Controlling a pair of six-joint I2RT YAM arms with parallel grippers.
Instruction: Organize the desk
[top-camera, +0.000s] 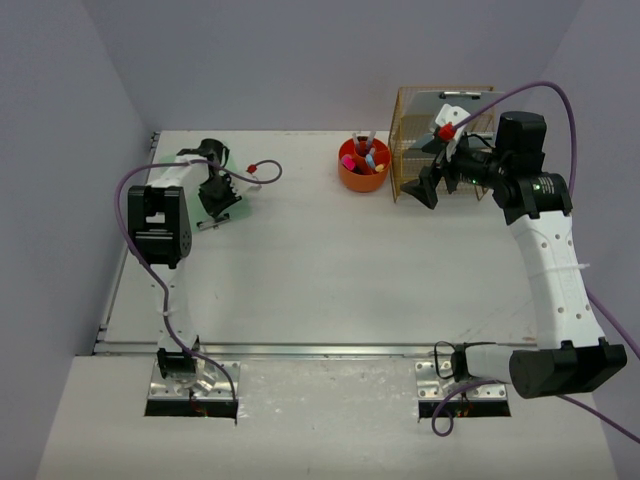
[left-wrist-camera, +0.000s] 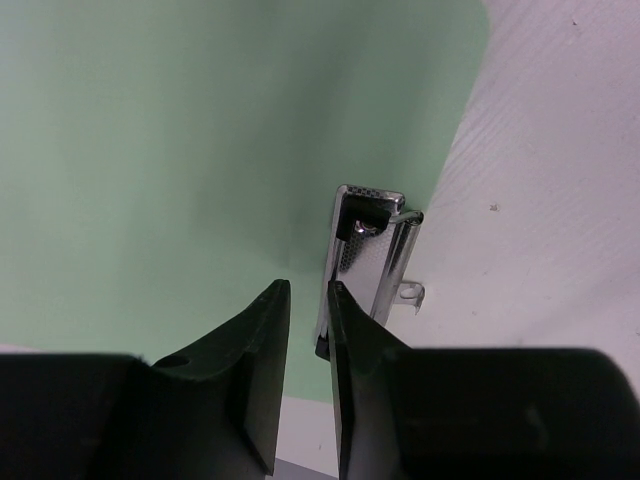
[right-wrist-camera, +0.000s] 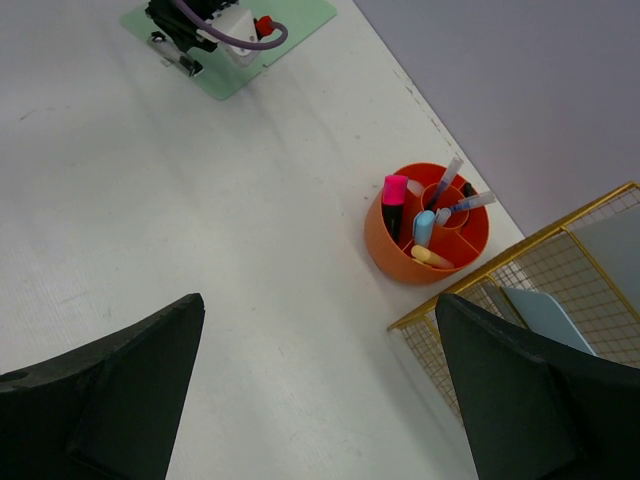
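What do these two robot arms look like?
The left arm and right arm are white tubes joined by chunky black housings. The left gripper and right gripper have black wedge-shaped fingers. A purple cable trails each arm, with a red plug near the wrist.

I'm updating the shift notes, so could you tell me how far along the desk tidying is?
Done: pens stand in the orange holder, and the gold wire rack already holds a board. In hand: the left gripper, jaws nearly together, is at the metal clip of the green clipboard; a grip isn't clear. Left: probably filing that clipboard; the right gripper hovers open.
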